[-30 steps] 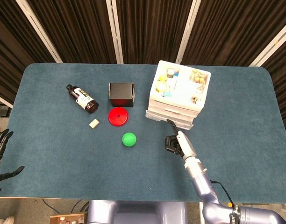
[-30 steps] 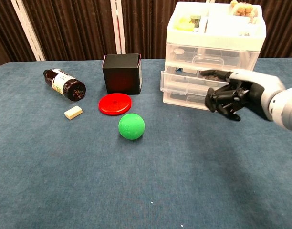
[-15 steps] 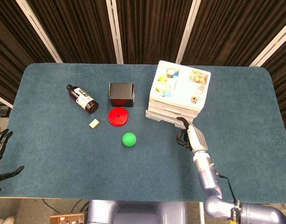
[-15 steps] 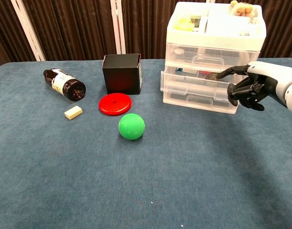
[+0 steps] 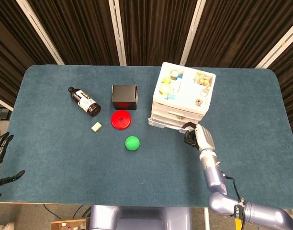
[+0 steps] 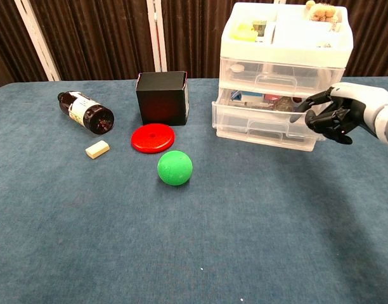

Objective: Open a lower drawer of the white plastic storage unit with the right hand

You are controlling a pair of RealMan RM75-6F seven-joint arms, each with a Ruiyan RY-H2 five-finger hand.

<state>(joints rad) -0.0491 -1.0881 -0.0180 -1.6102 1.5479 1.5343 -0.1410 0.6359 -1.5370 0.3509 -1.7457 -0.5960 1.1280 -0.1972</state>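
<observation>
The bench (image 6: 67,240), covered in blue-grey cloth, takes up most of the space, with dark curtains and pale slanted posts behind it. The white plastic storage unit (image 6: 284,69) stands toward the far right of it, its open top tray full of small bits and a stack of clear drawers below. One lower drawer (image 6: 265,123) already juts out toward the front, its long side running left to right. The right hand (image 6: 336,114) is at that drawer's right end, fingers curled in and one stretched toward the front edge; whether it hooks the lip I cannot tell. The drawer lies just left of the hand, so I'd guess the pull comes straight toward the robot. The left hand (image 5: 0,158) hangs spread off the near left corner, well apart.
</observation>
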